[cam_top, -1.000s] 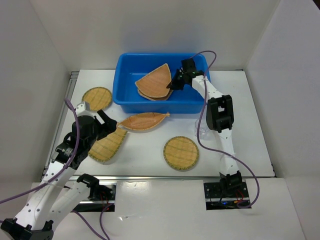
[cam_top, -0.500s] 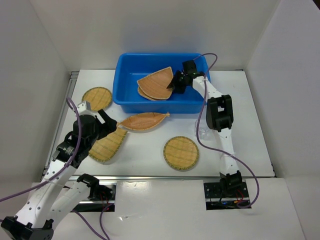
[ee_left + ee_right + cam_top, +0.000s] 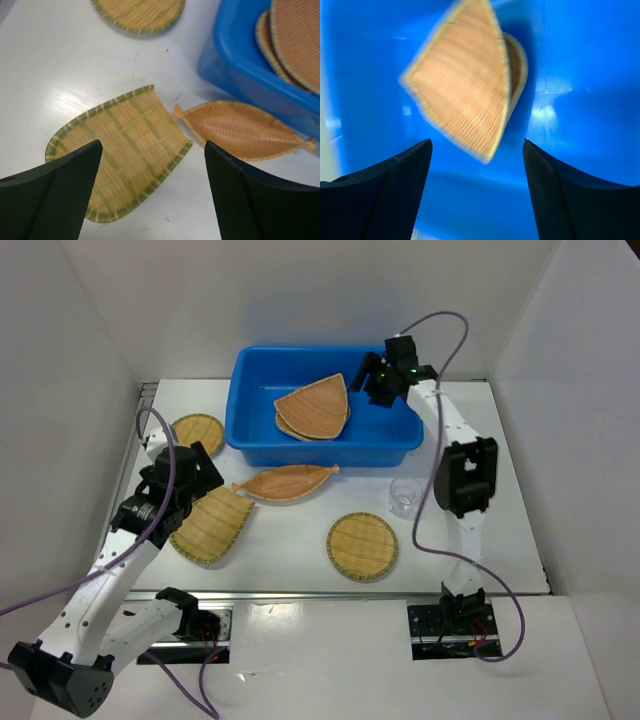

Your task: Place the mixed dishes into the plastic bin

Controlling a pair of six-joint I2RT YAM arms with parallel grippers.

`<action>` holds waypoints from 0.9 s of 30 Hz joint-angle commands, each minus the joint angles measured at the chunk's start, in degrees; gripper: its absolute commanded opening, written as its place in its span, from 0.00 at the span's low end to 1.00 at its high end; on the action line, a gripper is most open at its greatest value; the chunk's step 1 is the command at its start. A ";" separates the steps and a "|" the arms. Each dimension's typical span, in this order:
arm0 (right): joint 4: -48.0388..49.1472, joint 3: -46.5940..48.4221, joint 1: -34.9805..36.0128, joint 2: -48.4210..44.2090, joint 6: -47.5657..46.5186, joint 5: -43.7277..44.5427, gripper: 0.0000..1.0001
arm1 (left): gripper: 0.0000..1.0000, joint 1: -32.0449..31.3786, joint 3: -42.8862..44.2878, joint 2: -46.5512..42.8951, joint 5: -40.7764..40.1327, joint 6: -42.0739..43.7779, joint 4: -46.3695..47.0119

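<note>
Inside the blue plastic bin (image 3: 330, 450), at the far side of the white desk (image 3: 500, 470), two woven trays can be counted. A fan-shaped tray (image 3: 315, 405) lies on top and covers most of a second tray (image 3: 288, 427), of which only the edge shows. From the right wrist these two appear blurred, so their weave is hard to make out. The right end effector (image 3: 368, 380) hangs above the far right corner of the bin, its fingers wide apart and nothing between them. On the desk in front of the bin four more trays lie flat: a round tray (image 3: 194, 436) at the left, another round tray (image 3: 362, 545) nearer the arms, one leaf-shaped tray (image 3: 287, 482) just beside the bin wall, and one rounded-square tray (image 3: 215, 525), partly hidden by the left arm. One clear cup (image 3: 403, 497) stands near the bin's right front corner. The left end effector (image 3: 200, 478) hovers over the rounded-square tray, fingers apart and holding nothing.
</note>
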 commanded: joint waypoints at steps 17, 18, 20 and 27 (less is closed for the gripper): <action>8.60 -35.65 -5.76 -50.99 -7.36 2.95 0.82 | 0.99 5.20 -13.52 -7.00 13.44 -43.94 -21.42; 7.82 -35.65 -5.76 -51.51 -7.37 2.95 0.82 | 0.99 5.21 -14.59 -7.69 14.07 -45.08 -21.42; 7.20 -36.17 -7.07 -52.31 -8.16 2.34 0.82 | 0.99 5.21 -16.70 -7.70 16.26 -48.06 -20.11; 4.82 -37.41 -7.61 -53.45 -9.83 1.10 0.82 | 0.98 5.21 -21.90 -6.12 12.51 -52.65 -14.22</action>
